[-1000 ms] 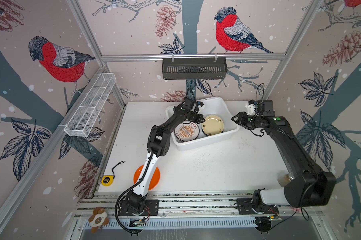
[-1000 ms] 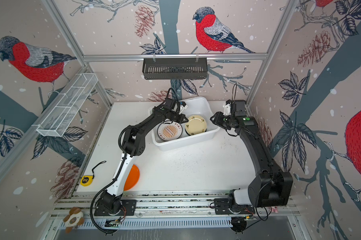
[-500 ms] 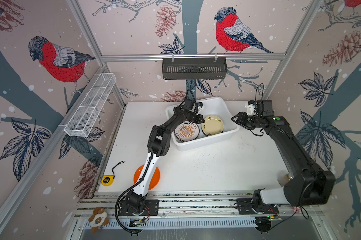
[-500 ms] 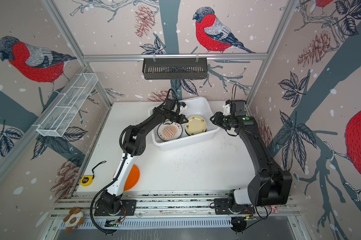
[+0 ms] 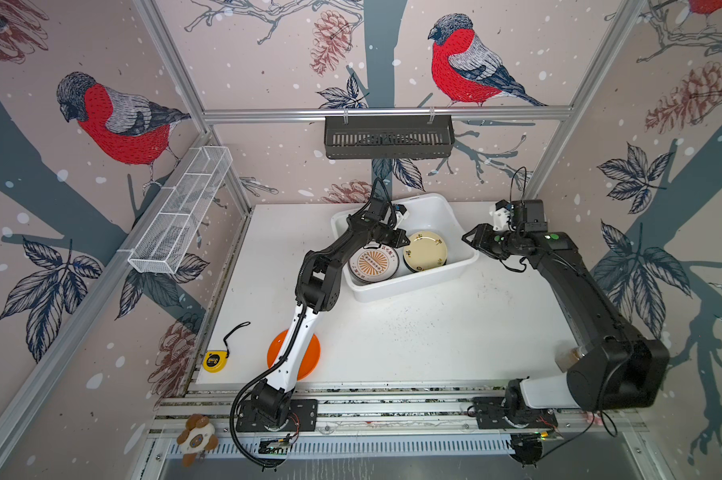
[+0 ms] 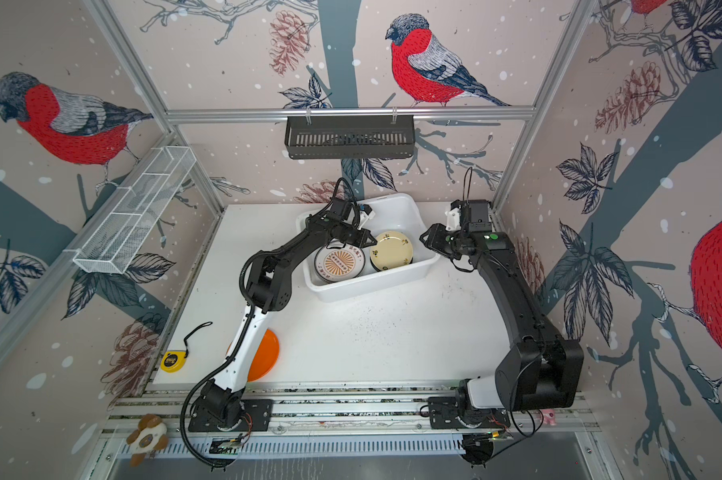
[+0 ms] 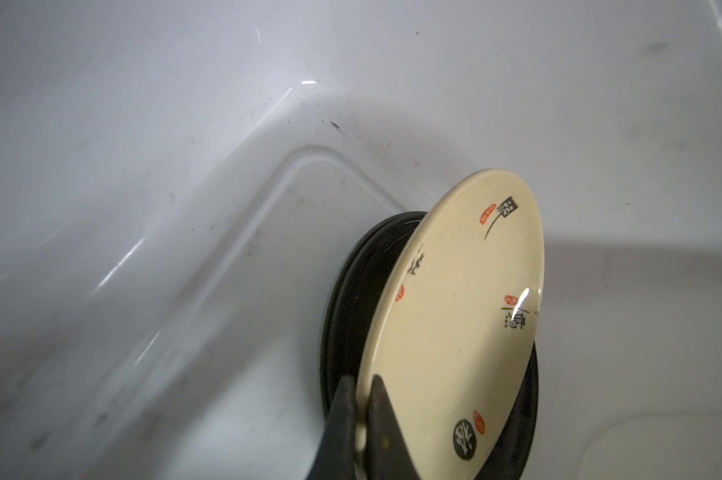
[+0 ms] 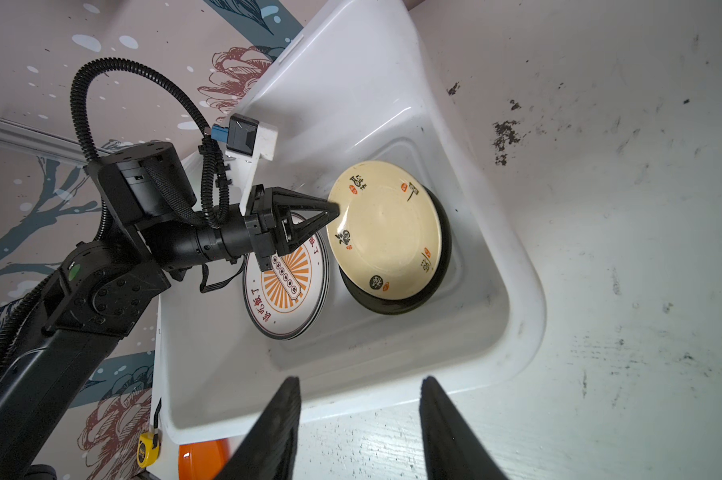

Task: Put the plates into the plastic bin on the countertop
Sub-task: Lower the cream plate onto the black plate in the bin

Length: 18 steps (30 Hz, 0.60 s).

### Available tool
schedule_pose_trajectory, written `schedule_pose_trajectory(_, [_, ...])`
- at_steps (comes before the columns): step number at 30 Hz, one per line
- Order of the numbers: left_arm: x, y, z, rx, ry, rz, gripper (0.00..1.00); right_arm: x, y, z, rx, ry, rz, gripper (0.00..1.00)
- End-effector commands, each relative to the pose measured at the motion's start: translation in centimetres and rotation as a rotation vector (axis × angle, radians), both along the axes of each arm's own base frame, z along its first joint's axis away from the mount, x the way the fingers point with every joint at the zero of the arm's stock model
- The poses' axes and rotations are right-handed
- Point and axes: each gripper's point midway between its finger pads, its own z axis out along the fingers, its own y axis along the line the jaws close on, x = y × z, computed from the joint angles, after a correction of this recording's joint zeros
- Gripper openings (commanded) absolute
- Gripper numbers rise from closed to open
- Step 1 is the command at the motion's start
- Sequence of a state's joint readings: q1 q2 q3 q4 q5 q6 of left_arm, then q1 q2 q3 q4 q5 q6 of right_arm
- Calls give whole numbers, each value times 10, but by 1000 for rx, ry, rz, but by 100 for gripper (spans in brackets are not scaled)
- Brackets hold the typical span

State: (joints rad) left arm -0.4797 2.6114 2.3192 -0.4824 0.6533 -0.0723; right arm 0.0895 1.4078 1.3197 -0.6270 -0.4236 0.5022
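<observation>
The white plastic bin (image 5: 413,286) held a tilted cream plate (image 5: 426,251) on a black plate (image 7: 347,299), beside seemingly stacked sunburst plates (image 5: 374,264); an orange plate (image 5: 313,353) lay outside on the countertop (image 5: 434,340).

Very little has changed in the last second. The big black joint (image 5: 617,374) of the right arm, at the near right corner of the counter (image 5: 413,332), has crept a touch farther back. The right hand (image 5: 471,240) beside the bin (image 5: 413,287) and the left hand (image 5: 403,241) pinching the cream plate (image 5: 426,251) show no shift large enough to make out.
</observation>
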Motion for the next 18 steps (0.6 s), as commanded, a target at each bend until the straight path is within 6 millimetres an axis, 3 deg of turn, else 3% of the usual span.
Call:
schedule_pose_trajectory(1, [3,1,1,0,-18,-4,11,2,2,3,12,-13,7,48])
schedule_pose_trajectory(18, [0,-1,0,-6,-4,-11,19,1,3,3,15,-18,7,49])
